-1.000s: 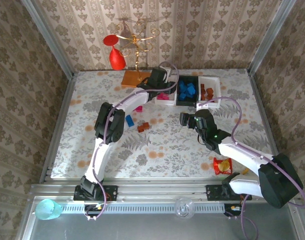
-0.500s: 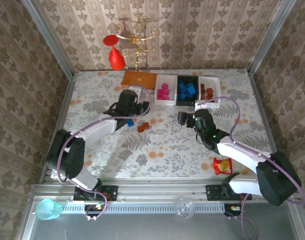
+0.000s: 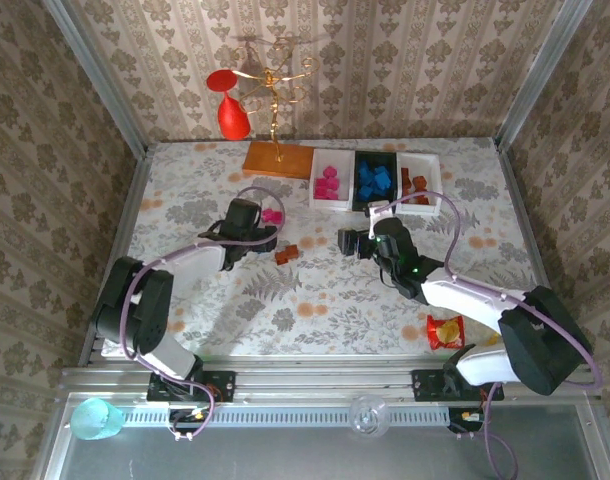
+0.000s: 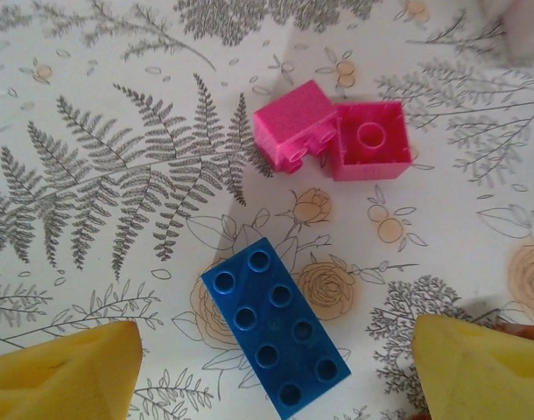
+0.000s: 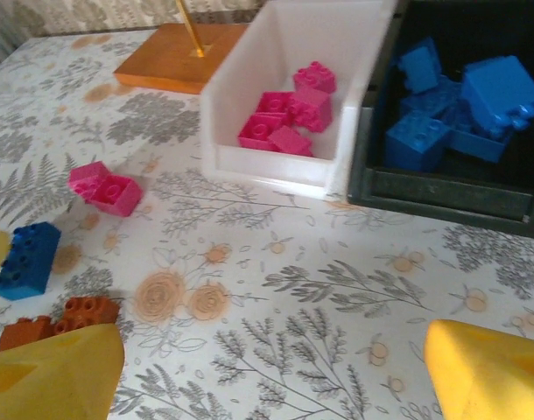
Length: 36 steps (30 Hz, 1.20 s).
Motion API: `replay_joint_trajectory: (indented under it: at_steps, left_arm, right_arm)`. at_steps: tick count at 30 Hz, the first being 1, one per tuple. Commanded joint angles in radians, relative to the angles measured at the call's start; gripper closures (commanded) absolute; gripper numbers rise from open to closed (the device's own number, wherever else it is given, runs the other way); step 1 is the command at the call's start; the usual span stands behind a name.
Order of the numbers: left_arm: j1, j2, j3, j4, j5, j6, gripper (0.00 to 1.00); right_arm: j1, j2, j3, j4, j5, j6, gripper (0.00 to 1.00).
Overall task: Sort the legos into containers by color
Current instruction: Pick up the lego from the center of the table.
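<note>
Blue eight-stud brick (image 4: 276,346) lies flat on the table (image 4: 92,131), studs up, diagonal between the left fingers (image 4: 61,376). Those are spread wide on either side and not touching it. Two pink bricks (image 4: 333,136) sit touching each other just past it. A couple of orange-brown bricks (image 5: 57,319) lie near its other side. The other legos are in trays at the far side: pink in a white tray (image 5: 276,171), blue in the black tray (image 5: 442,197) right beside it, orange-brown in a second white tray (image 3: 435,180). Right fingers (image 5: 486,367) are also spread wide, holding nothing, hovering near the same loose cluster.

Risks, my read:
- The brick is skewed to the closing line, so the fingers likely catch its corners and it twists or skids out.
- An orange-brown edge shows right by one fingertip and could get nudged or pinched along.
- Both arms crowd one small patch, so a bump is possible.
- The trays touch, so a sloppy release could drop blue into a white one.
</note>
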<state>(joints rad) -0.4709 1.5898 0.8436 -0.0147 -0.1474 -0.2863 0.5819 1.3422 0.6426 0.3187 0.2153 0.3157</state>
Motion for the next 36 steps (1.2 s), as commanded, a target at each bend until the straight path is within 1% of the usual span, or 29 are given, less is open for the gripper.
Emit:
replay_joint_trajectory:
  at_steps: [1, 7, 10, 15, 19, 23, 28, 33, 35, 36]
  left_arm:
    - [0.008, 0.049, 0.033, -0.013, -0.014, -0.043, 0.2]
    - [0.008, 0.113, 0.046, 0.012, -0.005, -0.057, 0.24]
    - [0.038, 0.146, 0.049, 0.025, 0.012, -0.06, 0.27]
    - [0.04, 0.173, 0.042, 0.04, 0.007, -0.06, 0.36]
    - [0.052, 0.168, 0.015, 0.068, 0.006, -0.057, 0.45]
    - [0.06, 0.142, -0.012, 0.09, 0.008, -0.057, 0.55]
    - [0.058, 0.081, -0.043, 0.131, 0.012, -0.06, 0.64]
    - [0.03, -0.003, -0.061, 0.188, 0.056, -0.07, 0.67]
    - [0.009, -0.022, -0.042, 0.203, 0.064, -0.072, 0.67]
    - [-0.018, -0.027, -0.031, 0.21, 0.068, -0.071, 0.67]
  right_arm:
    - [0.019, 0.012, 0.031, 0.028, -0.019, -0.036, 0.1]
    - [0.022, 0.02, 0.029, 0.024, -0.013, -0.032, 0.1]
    - [0.022, 0.025, 0.027, 0.021, -0.008, -0.026, 0.1]
    - [0.022, 0.028, 0.025, 0.013, 0.0, -0.017, 0.1]
    - [0.022, 0.034, 0.026, 0.005, 0.015, -0.014, 0.1]
    - [0.022, 0.037, 0.027, 0.005, 0.016, -0.01, 0.1]
    - [0.022, 0.038, 0.026, 0.004, 0.02, -0.005, 0.1]
    - [0.022, 0.034, 0.019, 0.003, 0.042, 0.005, 0.1]
    - [0.022, 0.028, 0.017, -0.004, 0.068, 0.013, 0.1]
    - [0.022, 0.025, 0.015, -0.005, 0.079, 0.016, 0.1]
